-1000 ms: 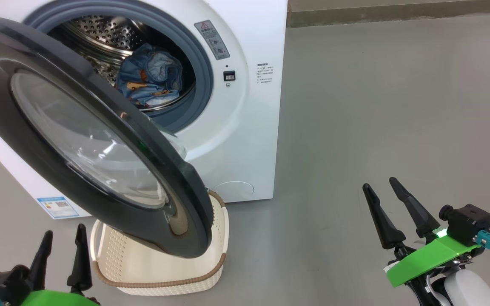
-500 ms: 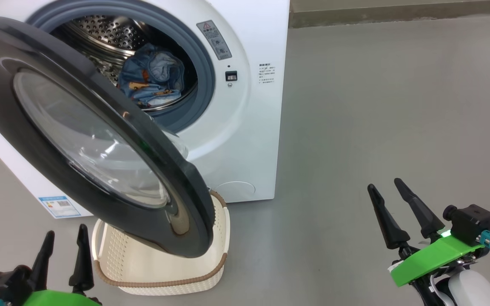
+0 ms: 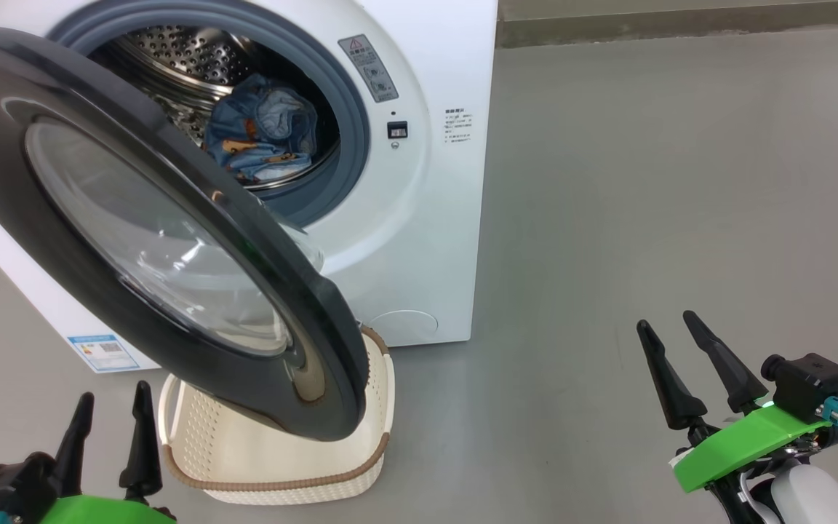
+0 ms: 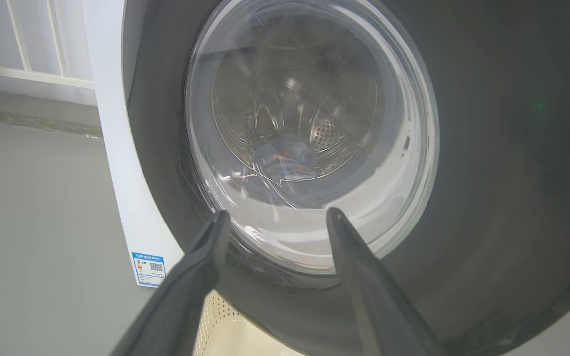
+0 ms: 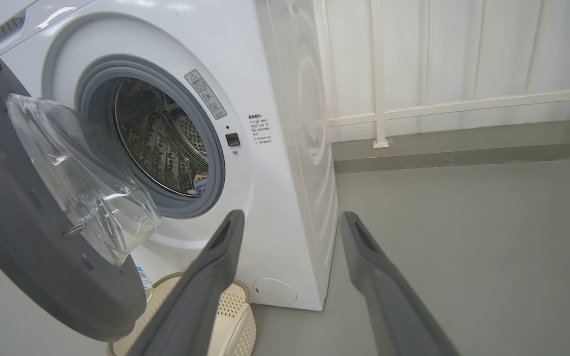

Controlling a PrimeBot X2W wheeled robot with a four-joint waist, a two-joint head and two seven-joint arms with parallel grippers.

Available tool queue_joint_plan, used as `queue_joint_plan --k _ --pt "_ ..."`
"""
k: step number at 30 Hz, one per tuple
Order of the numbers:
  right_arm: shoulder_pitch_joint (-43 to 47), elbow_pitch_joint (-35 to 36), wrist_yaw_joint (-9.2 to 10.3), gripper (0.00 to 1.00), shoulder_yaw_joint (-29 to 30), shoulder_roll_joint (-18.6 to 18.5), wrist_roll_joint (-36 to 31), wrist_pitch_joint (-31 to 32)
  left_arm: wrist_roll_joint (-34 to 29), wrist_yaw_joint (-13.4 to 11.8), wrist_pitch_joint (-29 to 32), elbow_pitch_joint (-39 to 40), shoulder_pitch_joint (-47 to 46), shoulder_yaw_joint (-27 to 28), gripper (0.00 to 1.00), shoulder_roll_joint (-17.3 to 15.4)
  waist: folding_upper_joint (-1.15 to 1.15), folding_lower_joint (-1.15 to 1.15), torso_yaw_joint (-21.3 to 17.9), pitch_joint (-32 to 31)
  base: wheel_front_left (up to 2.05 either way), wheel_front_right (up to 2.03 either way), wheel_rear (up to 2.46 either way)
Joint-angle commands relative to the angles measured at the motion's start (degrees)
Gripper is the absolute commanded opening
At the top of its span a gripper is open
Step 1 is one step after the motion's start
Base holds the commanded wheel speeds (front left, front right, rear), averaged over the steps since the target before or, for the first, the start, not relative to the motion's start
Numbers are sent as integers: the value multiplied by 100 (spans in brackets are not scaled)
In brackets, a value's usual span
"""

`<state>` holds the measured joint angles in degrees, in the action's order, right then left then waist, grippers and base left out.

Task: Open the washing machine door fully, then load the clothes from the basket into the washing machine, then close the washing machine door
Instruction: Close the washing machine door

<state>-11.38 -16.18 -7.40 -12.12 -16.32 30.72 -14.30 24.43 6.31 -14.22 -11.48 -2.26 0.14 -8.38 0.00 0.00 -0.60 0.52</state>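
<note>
Two grippers, both w/ fingers spread, nothing held. Left gripper (image 3: pixel 115 391) hovers low just left of the basket (image 3: pixel 281 485); right gripper (image 3: pixel 665 320) is well apart to the right, over the floor (image 3: pixel 644 182). Washing machine door (image 3: pixel 157 233) stands part-open, hinged on left, its lower edge overhanging the basket. Basket sits on floor against the front of the washing machine (image 3: pixel 426 218). Clothes (image 3: pixel 262 135), a light-blue printed bundle, lie inside the drum near the opening.

- The washing machine (image 3: pixel 426 240) — white, boxy — is standing with its steel drum showing.
- The washing machine door (image 3: pixel 157 240), glossy black with glass, is hanging open over the basket (image 3: pixel 281 486).
- The blue clothes (image 3: pixel 262 138) are lying bunched in the drum.
</note>
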Motion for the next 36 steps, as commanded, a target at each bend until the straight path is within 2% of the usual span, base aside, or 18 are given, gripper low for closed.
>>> queue_joint_plan --k 1,15,16,17,18,32,36 --pt "-30 107 -9 100 -73 -55 -96 -70 -65 -27 -73 160 -76 169 100 -102 0 0 4 6 0 0 0" --pt "-77 154 -9 100 65 4 -361 -70 -84 -30 -76 158 -116 141 100 -95 0 0 151 94 0 0 0" --pt "-91 197 -9 72 74 8 -369 -70 -86 -31 -76 163 -122 142 100 -98 0 0 172 103 0 0 0" --pt "-103 248 -9 38 85 7 -379 -70 -90 -32 -76 168 -130 140 100 -100 0 0 199 113 0 0 0" --pt "-118 310 -9 0 94 5 -391 -70 -92 -33 -76 172 -137 139 100 -103 0 0 227 121 0 0 0" --pt "-565 1141 -9 0 -206 14 -295 -70 -110 -51 -77 122 -178 90 100 -73 0 0 843 118 0 0 0" --pt "-761 1354 -9 0 -420 12 -237 -70 -109 -50 -77 96 -181 64 100 -65 0 0 1138 107 0 0 0"
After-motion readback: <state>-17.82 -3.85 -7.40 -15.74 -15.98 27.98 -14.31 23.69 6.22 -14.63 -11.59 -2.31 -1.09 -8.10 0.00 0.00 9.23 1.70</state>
